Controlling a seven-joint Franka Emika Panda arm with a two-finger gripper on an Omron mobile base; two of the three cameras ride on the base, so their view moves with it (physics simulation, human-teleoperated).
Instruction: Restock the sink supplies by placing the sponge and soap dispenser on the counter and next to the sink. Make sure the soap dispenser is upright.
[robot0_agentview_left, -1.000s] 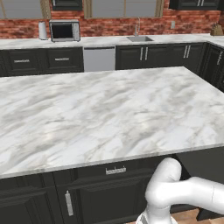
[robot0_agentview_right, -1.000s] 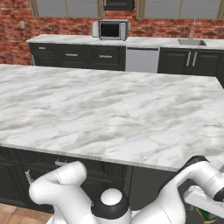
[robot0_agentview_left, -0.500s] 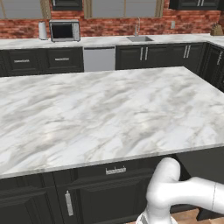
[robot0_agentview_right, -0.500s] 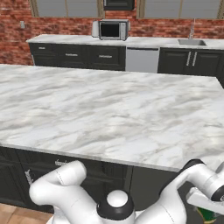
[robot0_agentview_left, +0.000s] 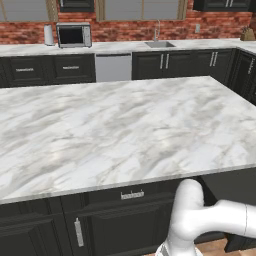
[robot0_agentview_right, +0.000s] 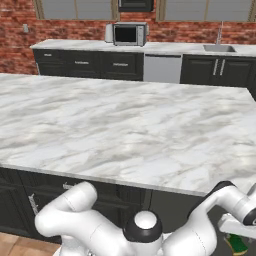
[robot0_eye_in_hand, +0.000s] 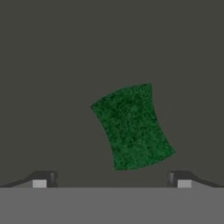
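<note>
The tool (robot0_eye_in_hand: 112, 181) has its two tips spread wide, one at each lower corner of the hand view, with nothing between them. Just past them the sponge (robot0_eye_in_hand: 132, 127) lies green side up on a flat dark surface, slightly turned; its yellow layer is hidden underneath. What that dark surface is cannot be told.

In the right base view the white arm bends low at the bottom right, in front of dark cabinets, and a small green and yellow patch, likely the sponge, peeks out below the hand at the frame's edge, mostly cut off.

Beyond the arm stretches a broad marble island (robot0_agentview_left: 115, 125). Well behind it, along the red brick wall, runs the table (robot0_agentview_left: 125, 47) with the sink (robot0_agentview_left: 160, 44) and its thin faucet, small and hard to make out. A microwave (robot0_agentview_left: 73, 35) stands further left on the same table.
</note>
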